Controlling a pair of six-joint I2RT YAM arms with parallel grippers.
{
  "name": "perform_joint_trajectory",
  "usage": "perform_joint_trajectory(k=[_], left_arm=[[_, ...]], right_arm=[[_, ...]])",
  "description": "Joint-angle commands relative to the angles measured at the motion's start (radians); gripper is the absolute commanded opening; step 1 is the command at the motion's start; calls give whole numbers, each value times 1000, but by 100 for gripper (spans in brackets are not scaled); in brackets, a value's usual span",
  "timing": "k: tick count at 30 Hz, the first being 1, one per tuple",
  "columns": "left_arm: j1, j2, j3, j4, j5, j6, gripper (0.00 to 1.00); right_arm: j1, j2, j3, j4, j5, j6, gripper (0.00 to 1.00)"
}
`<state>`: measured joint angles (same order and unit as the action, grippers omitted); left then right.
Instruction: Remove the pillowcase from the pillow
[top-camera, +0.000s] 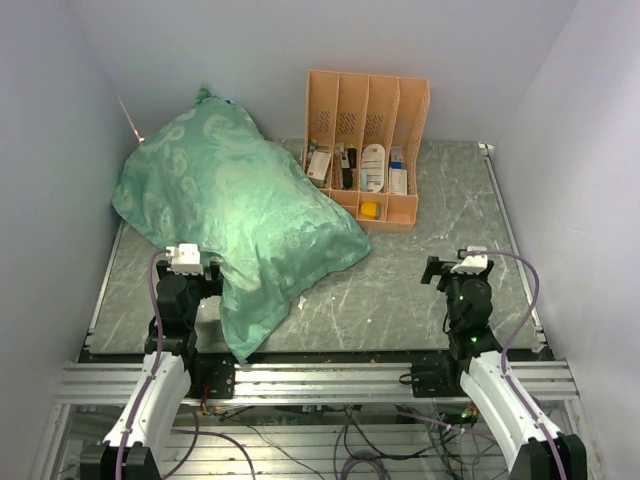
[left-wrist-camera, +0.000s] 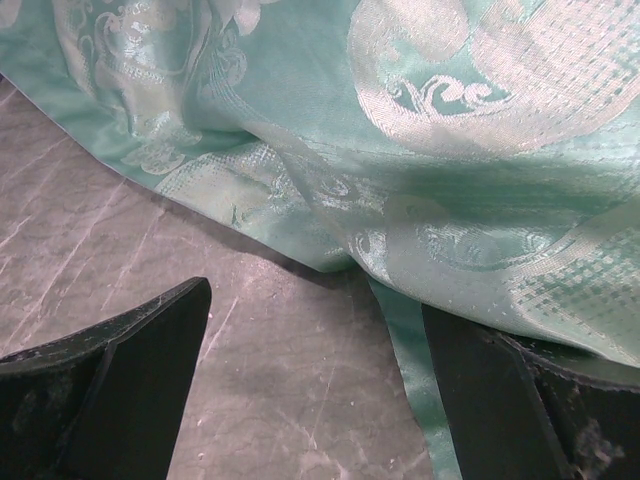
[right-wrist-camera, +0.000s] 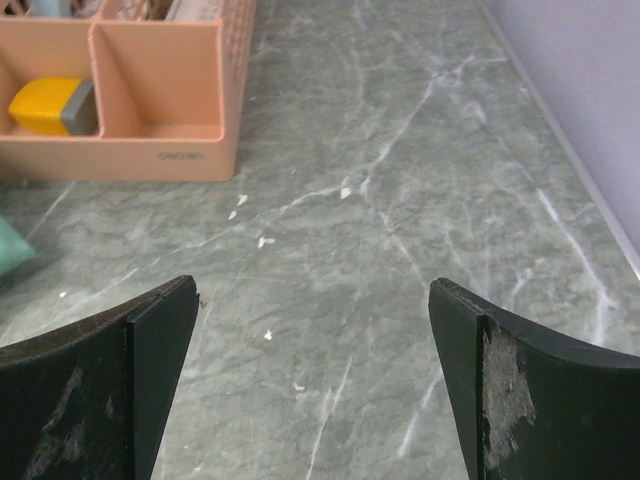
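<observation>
Evidently nothing had come off yet. Left of the rack (top-camera: 365, 150), the pillowcase (top-camera: 235, 195) lay plump and full on the table (top-camera: 420, 290), mint face up. The pillow was presumably wholly inside, as none of it showed. The left gripper (left-wrist-camera: 315, 330), nearer than the rack and well to its left, stood wide at the case's near edge, holding nothing, with the cloth just beyond its fingers. Right of the rack and nearer, the right gripper (right-wrist-camera: 315, 320) gaped wide over the table, also empty. Grasping the case and drawing it off the pillow were both still to do.

An orange file rack (top-camera: 385, 105) (a yellow block (top-camera: 370, 210) in front) stands on the grey marbled table (top-camera: 400, 290).
</observation>
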<state>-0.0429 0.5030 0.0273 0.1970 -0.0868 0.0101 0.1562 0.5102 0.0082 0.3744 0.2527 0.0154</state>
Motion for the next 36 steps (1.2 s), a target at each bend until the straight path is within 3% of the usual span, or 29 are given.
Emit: perform_joint_trajectory(k=[1, 3, 7, 11, 13, 17, 20, 22, 24, 29, 33, 36], left_arm=[[-6, -11, 110, -13, -5, -16, 98], [-7, 29, 203, -93, 7, -7, 98], [-7, 146, 405, -240, 20, 96, 99], [-6, 278, 640, -519, 73, 216, 99], [-5, 342, 737, -631, 95, 256, 100], [2, 439, 873, -786, 106, 293, 99], [26, 480, 935, -847, 128, 303, 99], [77, 497, 951, -865, 147, 313, 99], [123, 520, 965, -870, 164, 324, 99], [288, 613, 981, -847, 228, 360, 97], [361, 701, 984, -831, 190, 392, 93], [423, 736, 977, -832, 201, 420, 91]], right_arm=[[-4, -67, 20, -104, 83, 25, 100], [-4, -51, 112, -184, 58, 27, 100], [-4, -37, 280, -302, 224, 287, 100], [-5, -18, 422, -486, 474, 604, 100], [-6, -24, 446, -595, 511, 835, 100], [-4, -75, 387, -304, 51, 611, 100], [-2, -25, 328, -80, -246, 669, 100], [21, 60, 360, -81, -326, 696, 100], [121, 121, 391, -104, -293, 656, 100], [610, 247, 453, -113, 32, 483, 100], [984, 532, 578, -105, 280, 375, 100], [1143, 785, 718, -113, 373, 333, 100]])
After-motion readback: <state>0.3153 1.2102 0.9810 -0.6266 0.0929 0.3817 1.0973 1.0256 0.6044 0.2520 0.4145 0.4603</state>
